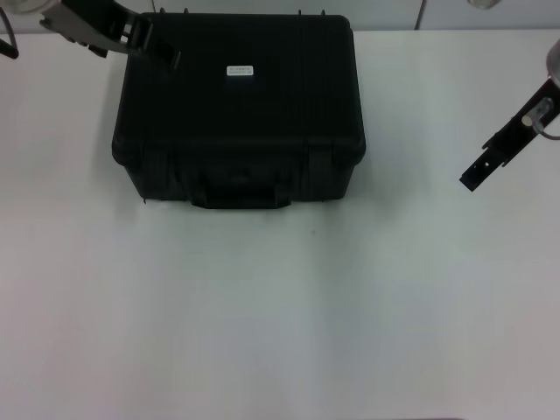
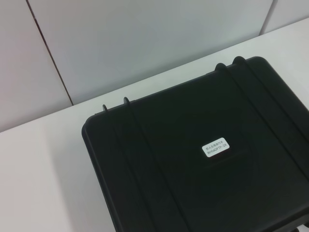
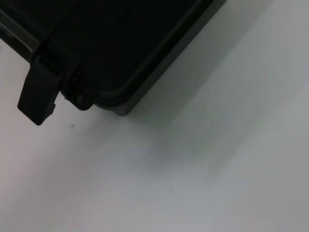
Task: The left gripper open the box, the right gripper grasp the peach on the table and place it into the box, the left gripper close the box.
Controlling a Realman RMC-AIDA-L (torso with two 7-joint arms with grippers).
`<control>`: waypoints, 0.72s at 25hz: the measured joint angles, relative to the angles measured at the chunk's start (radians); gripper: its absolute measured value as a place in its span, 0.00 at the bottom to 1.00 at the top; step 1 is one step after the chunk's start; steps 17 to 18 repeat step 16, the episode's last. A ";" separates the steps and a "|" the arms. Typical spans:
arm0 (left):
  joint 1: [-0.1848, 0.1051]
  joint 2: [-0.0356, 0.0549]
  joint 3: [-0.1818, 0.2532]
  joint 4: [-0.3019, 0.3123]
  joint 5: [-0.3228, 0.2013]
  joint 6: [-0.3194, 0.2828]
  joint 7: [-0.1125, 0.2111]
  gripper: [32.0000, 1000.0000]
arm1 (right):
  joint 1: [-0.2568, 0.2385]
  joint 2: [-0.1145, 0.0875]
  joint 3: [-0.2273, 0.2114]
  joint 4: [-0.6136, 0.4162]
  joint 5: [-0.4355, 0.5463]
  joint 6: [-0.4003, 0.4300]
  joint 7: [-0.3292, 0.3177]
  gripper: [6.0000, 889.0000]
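Note:
The black box (image 1: 236,114) stands at the back middle of the white table (image 1: 280,315) with its lid down, its white label (image 1: 239,70) on top and its handle (image 1: 241,188) facing me. My left gripper (image 1: 166,51) hovers over the box's back left corner. The left wrist view looks down on the closed lid of the box (image 2: 203,183) and its label (image 2: 214,148). To the right of the box, clear of it, my right gripper (image 1: 470,181) hangs above the table. The right wrist view shows a lower corner of the box (image 3: 120,38). The peach is out of view.
A pale panelled wall (image 2: 145,43) rises just behind the box. A black tab (image 3: 38,96) sticks out from the box's edge in the right wrist view. Bare white tabletop stretches in front of the box and to both sides.

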 joint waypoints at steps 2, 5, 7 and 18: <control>0.000 0.0000 0.000 0.000 0.000 0.000 0.000 0.85 | 0.000 0.000 0.000 0.000 0.000 0.000 0.000 0.96; 0.000 0.0000 0.000 -0.001 0.000 0.001 0.001 0.85 | 0.000 0.000 -0.002 0.000 0.000 0.000 0.001 0.96; 0.000 -0.0002 0.000 -0.001 0.000 0.001 0.002 0.85 | 0.000 0.000 -0.002 0.000 0.000 0.000 0.001 0.96; 0.000 -0.0015 0.000 -0.002 -0.001 0.000 0.002 0.85 | -0.001 0.000 -0.003 0.000 0.000 0.000 0.002 0.96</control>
